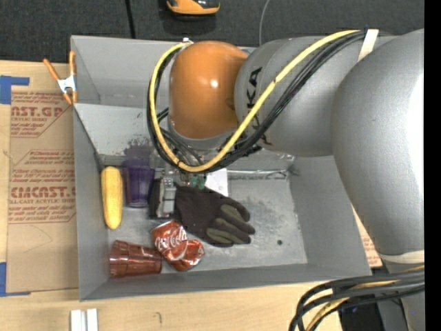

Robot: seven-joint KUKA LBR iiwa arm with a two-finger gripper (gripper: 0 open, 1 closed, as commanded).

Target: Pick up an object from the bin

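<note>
My gripper [167, 196] reaches down under the arm's wrist into the left-middle of the bin. It stands between a purple cup-like thing [138, 183] on its left and a dark glove [211, 216] on its right, close against the glove's cuff. Just below it lies a crushed red soda can [178, 245]. A white card [218, 181] pokes out from under the wrist, right of the gripper. Nothing shows in the gripper's grasp.
A yellow corn cob [111, 196] lies upright along the bin's left wall. Stacked red cups [134, 260] lie on their side at the front left. The arm covers the bin's back and right side; bare floor shows to the right of the glove.
</note>
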